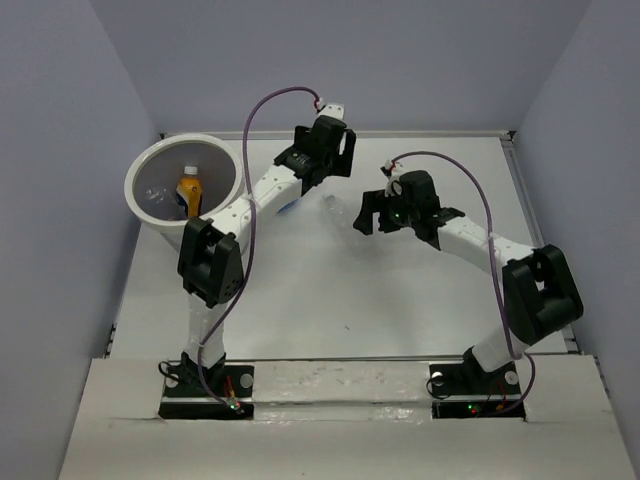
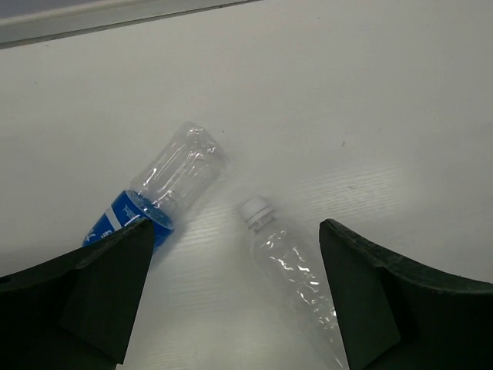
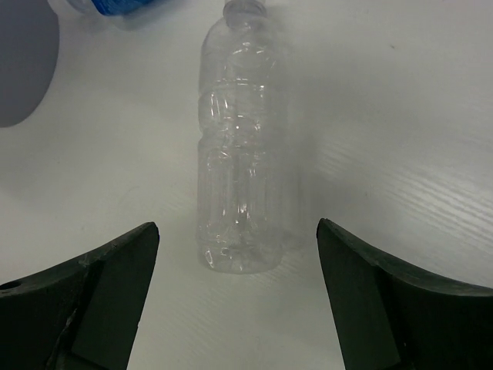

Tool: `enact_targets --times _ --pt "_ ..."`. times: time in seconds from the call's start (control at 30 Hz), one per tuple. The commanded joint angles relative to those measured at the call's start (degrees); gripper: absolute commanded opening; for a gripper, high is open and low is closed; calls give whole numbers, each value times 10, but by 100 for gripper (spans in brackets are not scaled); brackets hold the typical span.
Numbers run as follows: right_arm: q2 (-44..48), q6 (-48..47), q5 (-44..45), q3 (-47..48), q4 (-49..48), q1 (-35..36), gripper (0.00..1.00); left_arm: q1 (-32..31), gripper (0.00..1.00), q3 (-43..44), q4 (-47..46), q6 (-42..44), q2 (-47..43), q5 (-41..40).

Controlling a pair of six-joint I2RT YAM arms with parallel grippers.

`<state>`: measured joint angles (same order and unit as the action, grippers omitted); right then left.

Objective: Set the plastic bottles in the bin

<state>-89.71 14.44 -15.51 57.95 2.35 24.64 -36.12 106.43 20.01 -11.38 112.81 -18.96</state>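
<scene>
A clear unlabelled bottle (image 1: pixel 334 209) lies on the table between my two grippers. In the left wrist view it (image 2: pixel 296 270) lies with its white cap pointing away, between the open fingers. A clear bottle with a blue label (image 2: pixel 150 200) lies beside it, partly under my left arm in the top view (image 1: pixel 291 207). My left gripper (image 1: pixel 338 158) (image 2: pixel 231 308) is open above both. My right gripper (image 1: pixel 366 216) (image 3: pixel 235 301) is open and empty, just short of the clear bottle's base (image 3: pixel 239 173). The white bin (image 1: pixel 140 165) at far left holds an orange-yellow bottle (image 1: pixel 189 190).
The table's back edge (image 1: pixel 430 133) runs behind the arms, with grey walls on both sides. The blue label shows at the top left of the right wrist view (image 3: pixel 123 8), next to a blurred grey shape (image 3: pixel 23 62). A faint clear item (image 1: pixel 155 195) lies in the bin.
</scene>
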Motion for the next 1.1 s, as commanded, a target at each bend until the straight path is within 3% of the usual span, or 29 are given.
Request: enact_targets --times 0.0,0.3,0.7,0.8,0.9,0.93,1.07 --pt "-24 -6 -42 21 -16 -5 89 5 99 18 -17 103 17 -50" --pt "-78 -8 -48 40 -57 -5 89 64 99 -39 -50 131 45 18" --pt "-193 -33 -67 131 -4 7 90 93 99 -34 -33 166 100 76" --pt "-203 -34 -47 128 5 7 81 94 99 -26 -29 183 115 64" --pt "-175 -34 -1 111 9 7 57 99 99 -17 -23 192 126 60" --pt "-165 -33 20 98 10 7 44 101 99 -13 -20 196 129 60" --pt "-109 -22 46 68 12 7 35 105 99 1 -7 210 151 69"
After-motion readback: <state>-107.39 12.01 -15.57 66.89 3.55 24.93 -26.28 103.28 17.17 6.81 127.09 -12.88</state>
